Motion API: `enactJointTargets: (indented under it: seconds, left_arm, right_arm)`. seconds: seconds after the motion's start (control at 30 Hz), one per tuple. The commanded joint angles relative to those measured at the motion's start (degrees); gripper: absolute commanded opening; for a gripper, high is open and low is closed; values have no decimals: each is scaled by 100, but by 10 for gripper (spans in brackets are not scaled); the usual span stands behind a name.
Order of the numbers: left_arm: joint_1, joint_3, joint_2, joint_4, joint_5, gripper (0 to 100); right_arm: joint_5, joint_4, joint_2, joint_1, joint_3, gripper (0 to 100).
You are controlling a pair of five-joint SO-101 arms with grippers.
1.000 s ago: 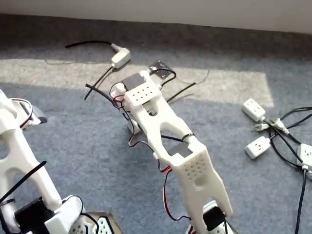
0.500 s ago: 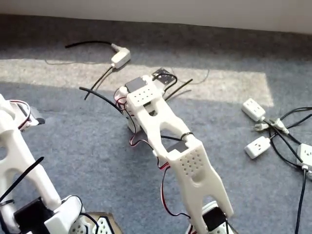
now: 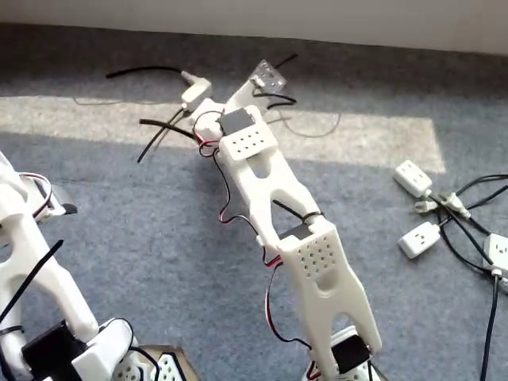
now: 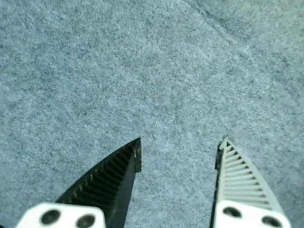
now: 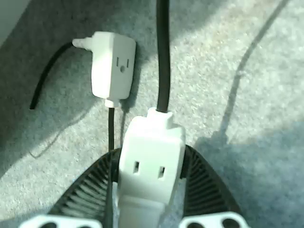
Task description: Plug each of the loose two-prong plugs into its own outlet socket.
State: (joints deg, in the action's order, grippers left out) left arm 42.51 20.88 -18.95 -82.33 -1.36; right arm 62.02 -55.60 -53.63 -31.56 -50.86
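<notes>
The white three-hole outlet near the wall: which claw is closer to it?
Right. The right claw, clamped on a two-slot socket, sits just short of the three-hole outlet; the left claw hangs open over bare carpet, away from it.

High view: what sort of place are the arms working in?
Likely a room floor indoors: grey carpet under everything, a pale wall along the far edge, and white outlet sockets with black cords lying loose. The right gripper grips another socket.
</notes>
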Motion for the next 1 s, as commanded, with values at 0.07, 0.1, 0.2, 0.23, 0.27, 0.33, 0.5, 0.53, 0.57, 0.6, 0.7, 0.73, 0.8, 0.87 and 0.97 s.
enactJointTargets:
  seconds: [0.07, 0.1, 0.2, 0.23, 0.27, 0.33, 0.5, 0.53, 0.57, 0.6, 0.7, 0.73, 0.8, 0.87, 0.97]
  left_arm:
    - [418, -4, -66, 281, 35, 261]
    - [435, 13, -66, 281, 44, 261]
    - [462, 180, -66, 378, 53, 261]
    - [462, 242, -66, 440, 53, 261]
    - [462, 312, -66, 501, 53, 261]
    - [470, 479, -66, 659, 53, 260]
    - [444, 778, -66, 853, 53, 260]
    - [444, 804, -66, 853, 53, 260]
    - [462, 840, -66, 870, 53, 260]
    - [462, 875, -66, 897, 53, 260]
    - [462, 892, -66, 932, 53, 260]
    - [462, 892, -66, 932, 53, 260]
    - [462, 884, -66, 932, 53, 260]
    - [453, 884, -66, 932, 53, 260]
    - [444, 884, -66, 932, 53, 260]
  right_arm:
    - [-378, 1253, -365, 259, -312, 52]
    - [-440, 1481, -488, 286, -312, 52]
    - [-695, 2193, -778, 418, -312, 52]
    - [-818, 2440, -857, 444, -312, 52]
    - [-932, 2598, -892, 470, -312, 52]
    - [-1178, 2791, -919, 470, -312, 52]
    - [-1301, 2800, -910, 505, -312, 53]
    - [-1301, 2800, -910, 505, -312, 62]
    - [-1301, 2800, -910, 505, -312, 83]
    - [-1301, 2800, -919, 505, -312, 112]
    - [-1301, 2809, -954, 585, -312, 206]
    - [-1301, 2809, -954, 629, -312, 228]
    - [-1301, 2818, -954, 734, -312, 240]
    - [-1301, 2809, -963, 725, -312, 241]
    - [-1301, 2800, -954, 725, -312, 242]
